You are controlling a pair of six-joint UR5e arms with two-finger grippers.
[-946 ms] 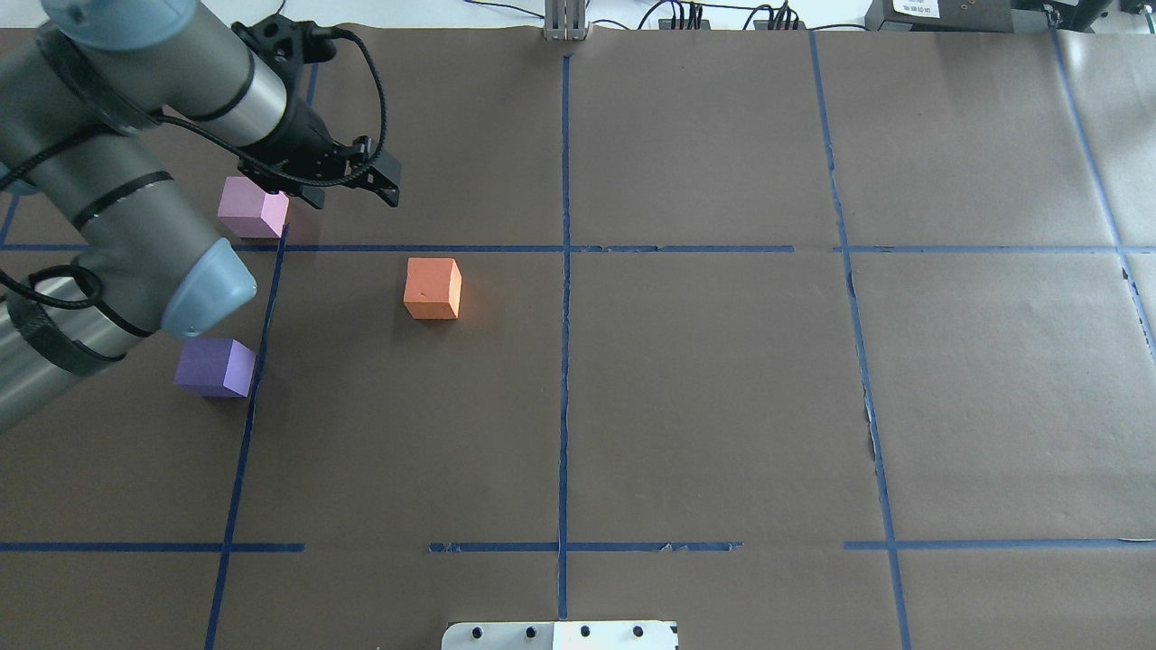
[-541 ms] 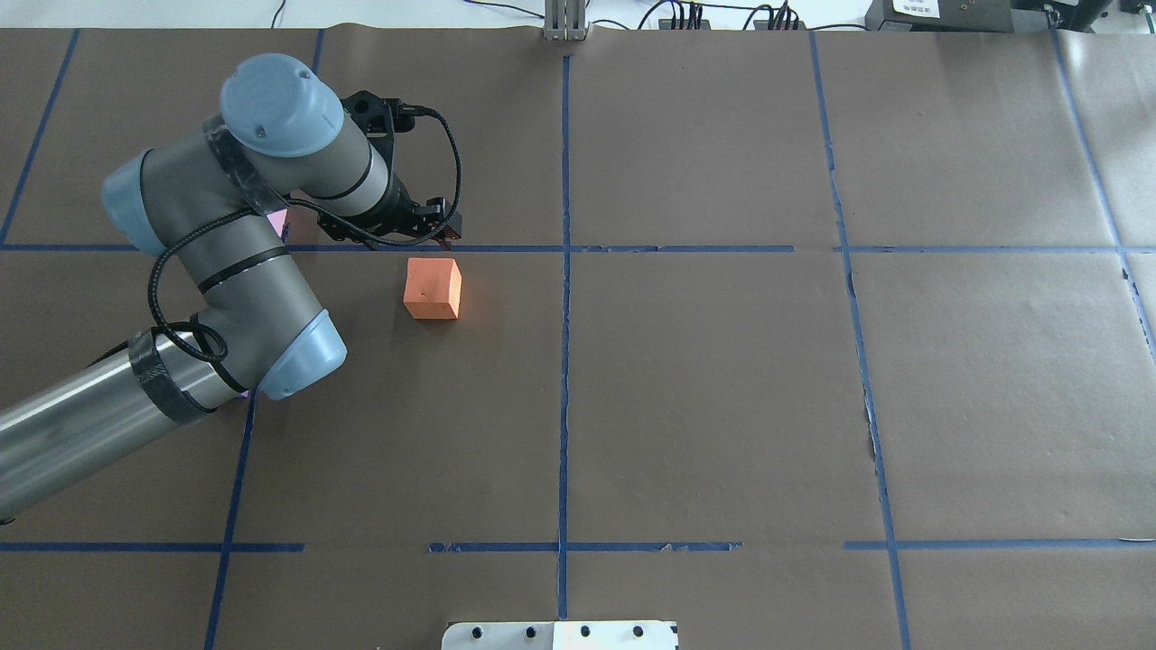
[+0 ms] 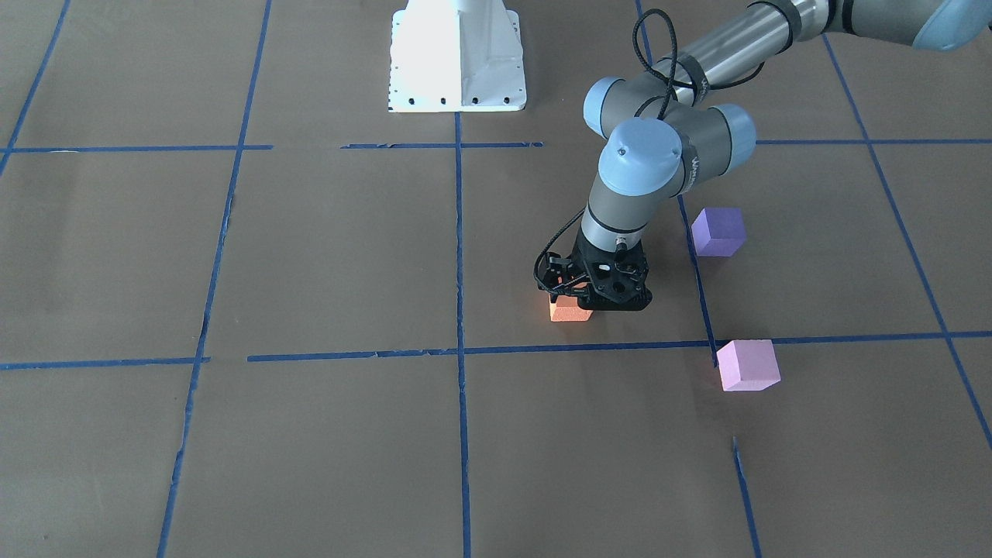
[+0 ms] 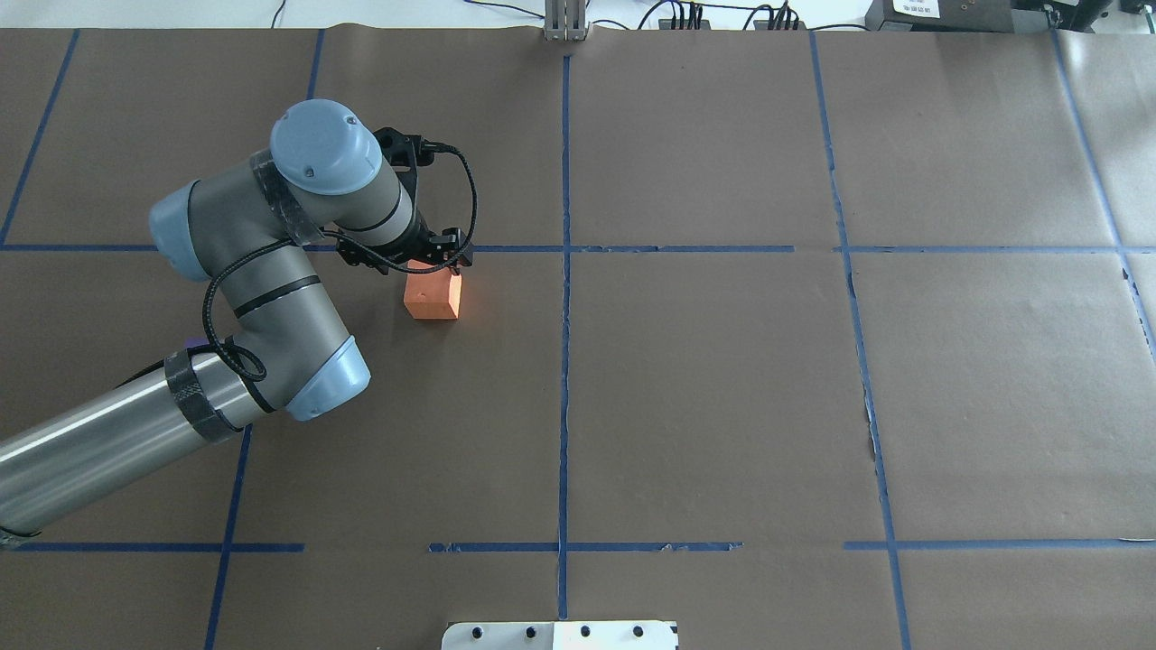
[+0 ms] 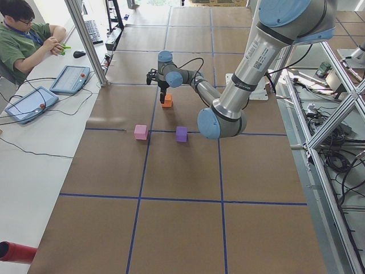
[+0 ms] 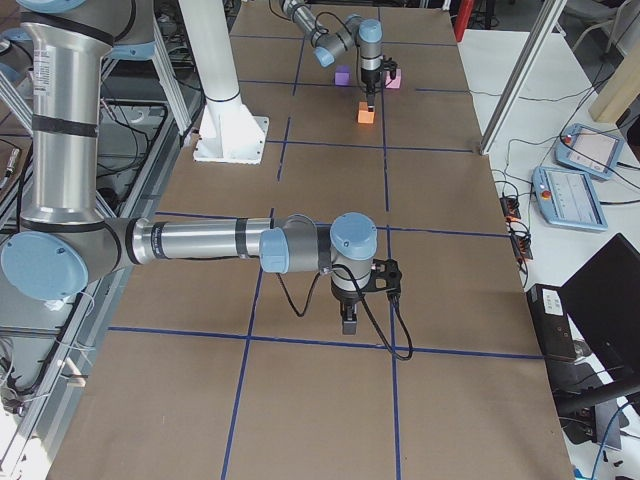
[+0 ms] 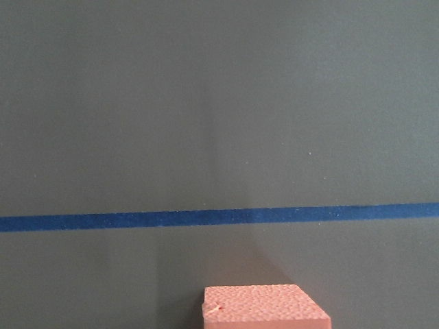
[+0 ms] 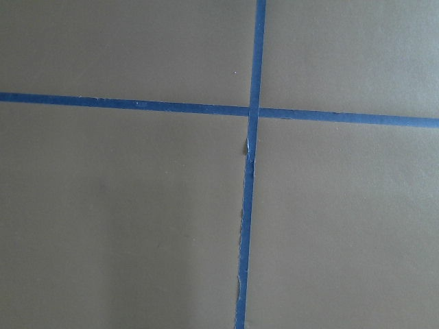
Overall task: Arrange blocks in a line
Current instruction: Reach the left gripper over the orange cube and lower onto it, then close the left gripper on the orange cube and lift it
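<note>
The orange block [image 4: 433, 298] lies left of the centre tape line; it also shows in the front view [image 3: 568, 313] and at the bottom of the left wrist view [image 7: 264, 308]. My left gripper [image 4: 442, 263] points down just over the block's far edge and looks open, holding nothing. The dark purple block [image 3: 718, 231] and the pale pink block [image 3: 748, 364] sit apart on my left side; in the overhead view my left arm hides them almost fully. My right gripper [image 6: 347, 320] hangs over bare paper far from the blocks; I cannot tell whether it is open or shut.
Brown paper with a blue tape grid [image 4: 564, 361] covers the table. The white robot base [image 3: 457, 54] stands at my edge. An operator [image 5: 25, 43] sits beyond the far side, with tablets [image 5: 71, 79] on a white side table.
My left arm has swung right, from beside the pink block to over the orange block, and the gripper has come down. The arm now covers the pink and purple blocks in the overhead view.
</note>
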